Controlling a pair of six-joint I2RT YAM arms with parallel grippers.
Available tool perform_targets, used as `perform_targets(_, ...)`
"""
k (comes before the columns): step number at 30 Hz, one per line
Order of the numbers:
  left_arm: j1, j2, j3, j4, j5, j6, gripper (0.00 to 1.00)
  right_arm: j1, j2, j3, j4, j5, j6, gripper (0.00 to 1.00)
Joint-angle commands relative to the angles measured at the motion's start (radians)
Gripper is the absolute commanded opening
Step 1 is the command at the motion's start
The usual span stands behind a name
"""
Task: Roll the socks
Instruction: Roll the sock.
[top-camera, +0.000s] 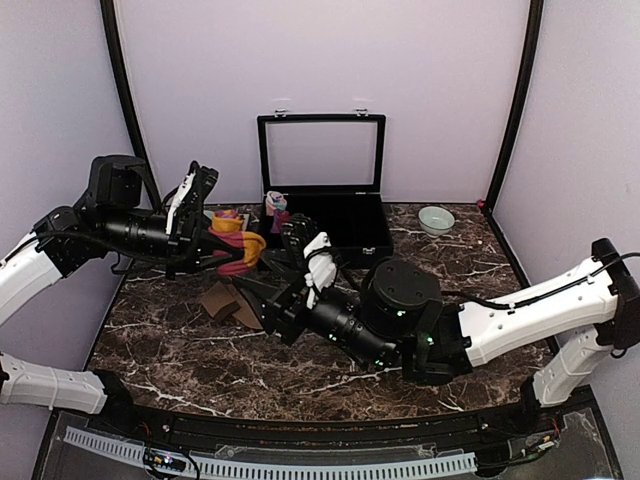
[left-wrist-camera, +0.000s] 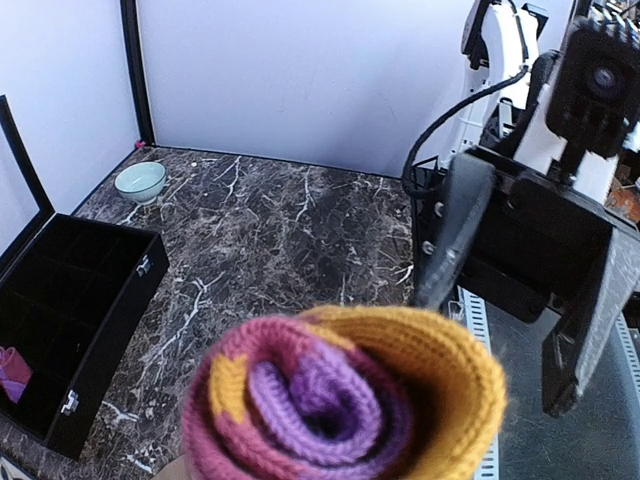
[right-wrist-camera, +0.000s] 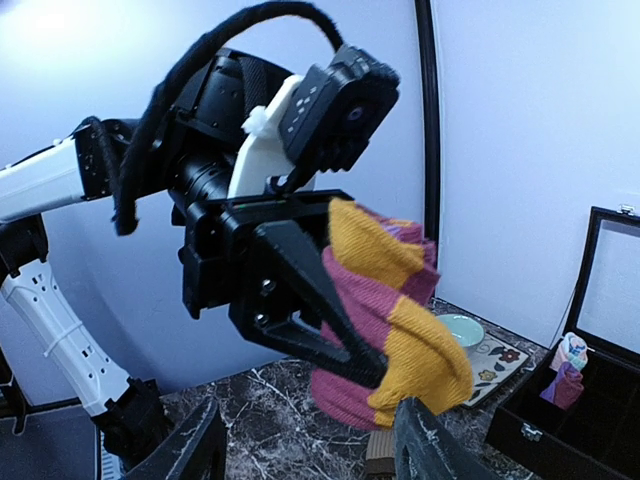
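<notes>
A rolled red-maroon sock bundle (top-camera: 240, 252) with orange and purple bands hangs above the table, and my left gripper (top-camera: 226, 250) is shut on it. In the left wrist view the roll's spiral end (left-wrist-camera: 340, 400) fills the bottom and hides my own fingers. The right wrist view shows the left fingers (right-wrist-camera: 300, 275) clamping the roll (right-wrist-camera: 385, 330). My right gripper (right-wrist-camera: 305, 450) stands open just below and in front of the roll, apart from it; it also shows in the overhead view (top-camera: 277, 280) and faces the left wrist camera (left-wrist-camera: 520, 300). The tan-brown socks (top-camera: 226, 300) lie flat on the table beneath.
A black compartment box (top-camera: 345, 235) with its lid up stands at the back, with a pink and light-blue bundle (top-camera: 275, 205) inside. A pale bowl (top-camera: 436, 219) sits back right. A patterned mat (right-wrist-camera: 490, 362) holds another small bowl (right-wrist-camera: 460, 330).
</notes>
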Motion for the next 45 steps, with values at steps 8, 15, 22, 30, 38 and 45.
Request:
perform_targets(8, 0.003, -0.032, -0.018, 0.005, 0.095, 0.048, 0.00, -0.064, 0.036, 0.060, 0.080, -0.104, 0.085, 0.56)
perform_targets(15, 0.003, -0.031, -0.018, 0.010, 0.018, 0.053, 0.00, -0.064, 0.014, 0.027, 0.089, -0.099, 0.101, 0.54)
perform_targets(22, 0.003, -0.026, -0.016, 0.015, 0.012, 0.057, 0.00, -0.072, 0.049, 0.102, 0.009, -0.154, 0.139, 0.54)
perform_targets(30, 0.003, -0.035, -0.021, 0.003, -0.006, 0.068, 0.00, -0.072, -0.049, 0.032, -0.026, -0.025, 0.078, 0.54)
perform_targets(38, 0.003, -0.026, -0.026, 0.013, -0.031, 0.049, 0.00, -0.041, -0.078, 0.039, -0.123, -0.130, 0.100, 0.53)
perform_targets(45, 0.004, -0.022, -0.015, 0.012, -0.004, 0.040, 0.00, -0.046, -0.001, 0.101, -0.098, -0.193, 0.158, 0.52)
